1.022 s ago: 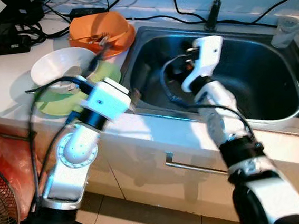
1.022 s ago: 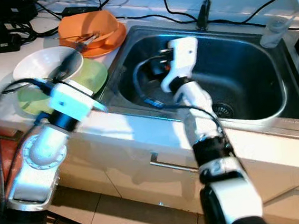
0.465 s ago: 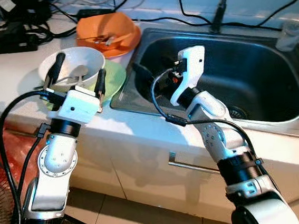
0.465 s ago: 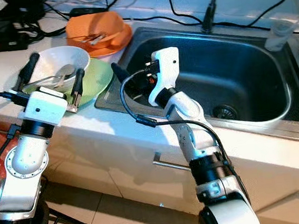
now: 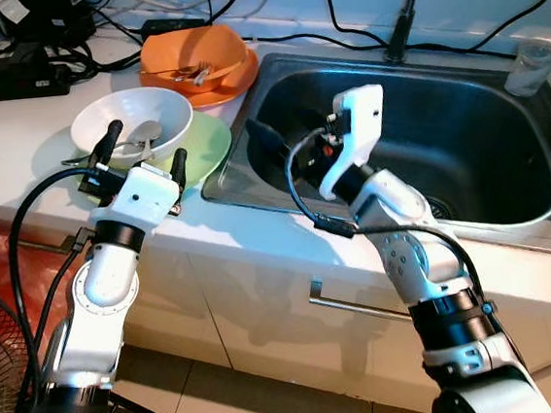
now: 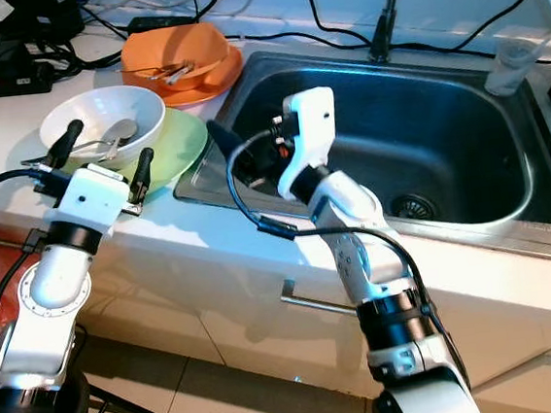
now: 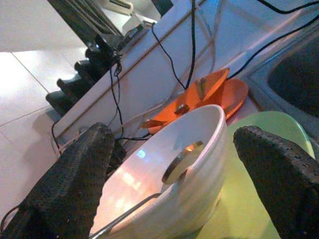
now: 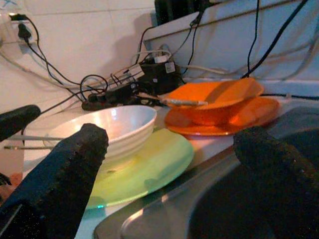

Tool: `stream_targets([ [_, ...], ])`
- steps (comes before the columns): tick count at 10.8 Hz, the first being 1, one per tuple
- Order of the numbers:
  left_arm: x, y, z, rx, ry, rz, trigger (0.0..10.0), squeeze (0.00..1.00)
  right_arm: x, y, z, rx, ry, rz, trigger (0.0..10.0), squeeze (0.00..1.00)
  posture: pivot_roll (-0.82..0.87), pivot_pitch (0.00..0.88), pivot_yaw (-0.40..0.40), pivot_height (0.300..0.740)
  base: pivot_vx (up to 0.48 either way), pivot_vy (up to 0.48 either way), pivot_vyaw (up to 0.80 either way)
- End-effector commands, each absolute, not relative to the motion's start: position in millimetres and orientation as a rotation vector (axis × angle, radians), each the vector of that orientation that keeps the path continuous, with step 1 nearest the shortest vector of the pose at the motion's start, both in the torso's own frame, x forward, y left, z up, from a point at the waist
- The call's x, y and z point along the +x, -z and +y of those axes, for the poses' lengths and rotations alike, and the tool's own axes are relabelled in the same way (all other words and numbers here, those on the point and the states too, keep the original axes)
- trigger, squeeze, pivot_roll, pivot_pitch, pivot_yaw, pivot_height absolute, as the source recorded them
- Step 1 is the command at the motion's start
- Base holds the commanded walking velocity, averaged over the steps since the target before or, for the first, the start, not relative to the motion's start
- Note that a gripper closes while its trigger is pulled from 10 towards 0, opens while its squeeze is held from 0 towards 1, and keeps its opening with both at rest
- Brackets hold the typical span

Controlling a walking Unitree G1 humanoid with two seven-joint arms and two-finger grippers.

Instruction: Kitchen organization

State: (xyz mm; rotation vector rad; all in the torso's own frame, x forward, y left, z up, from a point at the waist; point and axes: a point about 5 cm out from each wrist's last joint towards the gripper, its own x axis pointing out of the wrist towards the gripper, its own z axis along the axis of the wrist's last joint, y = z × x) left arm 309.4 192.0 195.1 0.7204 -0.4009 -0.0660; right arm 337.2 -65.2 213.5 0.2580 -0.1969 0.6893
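White bench (image 5: pixel 14 124) runs along a tiled wall, carrying a white bowl (image 5: pixel 131 128) with a spoon (image 5: pixel 142 136) in it, stacked on a green plate (image 5: pixel 201 145), beside an orange bowl (image 5: pixel 192 50) on an orange plate (image 5: pixel 234 79) near the sink (image 5: pixel 464 139). From the head views, the left end effector (image 5: pixel 139 156) hovers just short of the white bowl, fingers spread wide, probably lining up to straddle its rim. The right end effector (image 6: pixel 225 138) hangs over the sink's near corner. The left wrist view shows the bowl framed between both fingers (image 7: pixel 70 179), untouched. The right wrist view looks across the dishes, fingers (image 8: pixel 65 174) apart and holding nothing.
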Motion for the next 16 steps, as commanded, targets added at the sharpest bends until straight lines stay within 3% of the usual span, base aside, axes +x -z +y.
stream_targets([
  [1, 312.2, -195.2, 189.7, 0.727, 0.095, -0.406, 9.7, 0.0, 335.3, -218.1, -65.9, 0.262, -0.688, -0.207, 10.0, 0.56, 0.1, 0.055, 0.005, 0.74, 0.0, 0.0, 0.0],
  [2, 313.8, -194.5, 190.1, 0.725, 0.095, -0.403, 6.9, 0.0, 335.0, -218.3, -65.9, 0.263, -0.687, -0.206, 10.0, 0.56, 0.09, 0.055, 0.006, 0.74, 0.0, 0.0, 0.0],
  [3, 317.5, -192.1, 190.2, 0.733, 0.125, -0.395, 0.4, 0.0, 333.9, -218.9, -66.0, 0.265, -0.686, -0.205, 10.0, 0.56, 0.09, 0.055, 0.01, 0.74, 0.0, 0.0, 0.0],
  [4, 318.6, -191.5, 189.7, 0.737, 0.145, -0.395, 0.4, 0.0, 333.2, -218.9, -66.2, 0.266, -0.686, -0.204, 10.0, 0.56, 0.09, 0.056, 0.011, 0.74, 0.0, 0.0, 0.0],
  [5, 319.9, -191.4, 188.9, 0.736, 0.166, -0.398, 7.1, 0.0, 332.8, -218.8, -66.7, 0.266, -0.684, -0.204, 10.0, 0.56, 0.09, 0.056, 0.012, 0.74, 0.0, 0.0, 0.0],
  [6, 321.9, -189.9, 187.9, 0.738, 0.193, -0.394, 10.0, 0.0, 332.6, -218.9, -67.2, 0.267, -0.683, -0.205, 10.0, 0.56, 0.09, 0.057, 0.014, 0.74, 0.0, 0.0, 0.0],
  [8, 325.0, -186.6, 186.1, 0.74, 0.229, -0.378, 4.1, 0.0, 332.2, -218.3, -67.8, 0.268, -0.679, -0.203, 10.0, 0.56, 0.09, 0.057, 0.018, 0.74, 0.0, 0.0, 0.0],
  [9, 326.4, -185.3, 185.9, 0.742, 0.241, -0.377, 0.0, 0.0, 331.9, -218.3, -67.9, 0.268, -0.676, -0.202, 10.0, 0.57, 0.09, 0.058, 0.019, 0.74, 0.0, 0.0, 0.0],
  [16, 331.4, -187.3, 191.2, 0.757, 0.222, -0.403, 0.0, 0.0, 330.2, -220.4, -65.9, 0.274, -0.676, -0.205, 10.0, 0.57, 0.08, 0.05, 0.018, 0.74, 0.0, 0.0, 0.0],
])
